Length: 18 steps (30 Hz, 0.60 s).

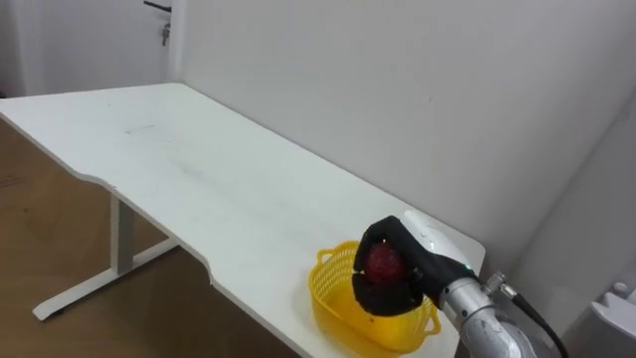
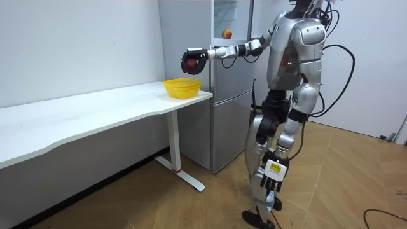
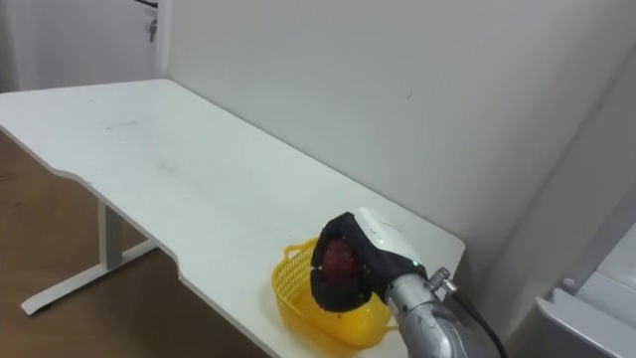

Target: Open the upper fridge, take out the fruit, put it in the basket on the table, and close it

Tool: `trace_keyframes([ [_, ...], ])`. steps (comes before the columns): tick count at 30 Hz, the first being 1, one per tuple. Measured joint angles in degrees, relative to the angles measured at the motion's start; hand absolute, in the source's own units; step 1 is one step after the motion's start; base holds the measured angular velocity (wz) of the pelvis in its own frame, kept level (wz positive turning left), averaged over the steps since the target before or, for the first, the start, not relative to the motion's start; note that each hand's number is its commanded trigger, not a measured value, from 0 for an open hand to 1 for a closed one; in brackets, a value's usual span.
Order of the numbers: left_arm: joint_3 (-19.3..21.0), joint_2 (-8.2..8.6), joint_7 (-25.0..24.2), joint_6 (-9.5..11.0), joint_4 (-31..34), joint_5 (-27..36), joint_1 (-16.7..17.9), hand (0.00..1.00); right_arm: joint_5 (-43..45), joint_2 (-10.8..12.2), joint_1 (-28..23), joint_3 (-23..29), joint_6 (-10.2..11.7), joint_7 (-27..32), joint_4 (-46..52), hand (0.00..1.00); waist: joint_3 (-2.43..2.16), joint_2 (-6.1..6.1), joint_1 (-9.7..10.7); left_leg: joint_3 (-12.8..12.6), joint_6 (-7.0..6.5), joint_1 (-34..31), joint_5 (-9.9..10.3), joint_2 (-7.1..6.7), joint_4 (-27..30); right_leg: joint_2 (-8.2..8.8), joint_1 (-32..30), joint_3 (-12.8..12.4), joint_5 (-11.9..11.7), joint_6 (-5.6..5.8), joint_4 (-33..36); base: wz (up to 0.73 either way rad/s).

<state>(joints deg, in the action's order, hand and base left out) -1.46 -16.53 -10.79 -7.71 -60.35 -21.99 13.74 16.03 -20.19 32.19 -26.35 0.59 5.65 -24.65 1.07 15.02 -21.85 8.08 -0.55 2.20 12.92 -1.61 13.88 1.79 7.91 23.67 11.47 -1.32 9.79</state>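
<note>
My right hand [image 1: 399, 242], in a black glove, is curled round a red fruit [image 1: 384, 261]. It hovers just above a yellow mesh basket [image 1: 333, 298] that stands at the near end of the white table [image 1: 199, 169]. The same hand [image 3: 360, 254], fruit [image 3: 339, 261] and basket [image 3: 296, 298] appear in the right eye view. In the room view I stand beside the grey fridge [image 2: 226, 108], with my right arm stretched out and the hand [image 2: 191, 62] over the basket [image 2: 182, 87]. My left hand [image 2: 269, 186] hangs low by my leg.
The long white table runs along a white wall, with wooden floor in front of it. The fridge stands right at the table's end, and a small orange-red thing [image 2: 226, 33] shows in its upper part. A door [image 1: 159, 40] is at the far end.
</note>
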Motion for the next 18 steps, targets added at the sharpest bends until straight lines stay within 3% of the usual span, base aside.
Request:
trace_keyframes([
  [18, 1.28, 0.3, 0.59, -1.73, 3.12, -0.08, 2.85, 0.0, -0.04, -0.75, 0.0, 0.03, -1.51, -0.86, -2.34, 0.0, 0.2, -0.87, 0.07, -0.03, -0.05, 0.06, 0.05, -0.02, -0.03, 0.1, 0.17, 0.21, 0.01, 0.01, 0.01, 0.0],
])
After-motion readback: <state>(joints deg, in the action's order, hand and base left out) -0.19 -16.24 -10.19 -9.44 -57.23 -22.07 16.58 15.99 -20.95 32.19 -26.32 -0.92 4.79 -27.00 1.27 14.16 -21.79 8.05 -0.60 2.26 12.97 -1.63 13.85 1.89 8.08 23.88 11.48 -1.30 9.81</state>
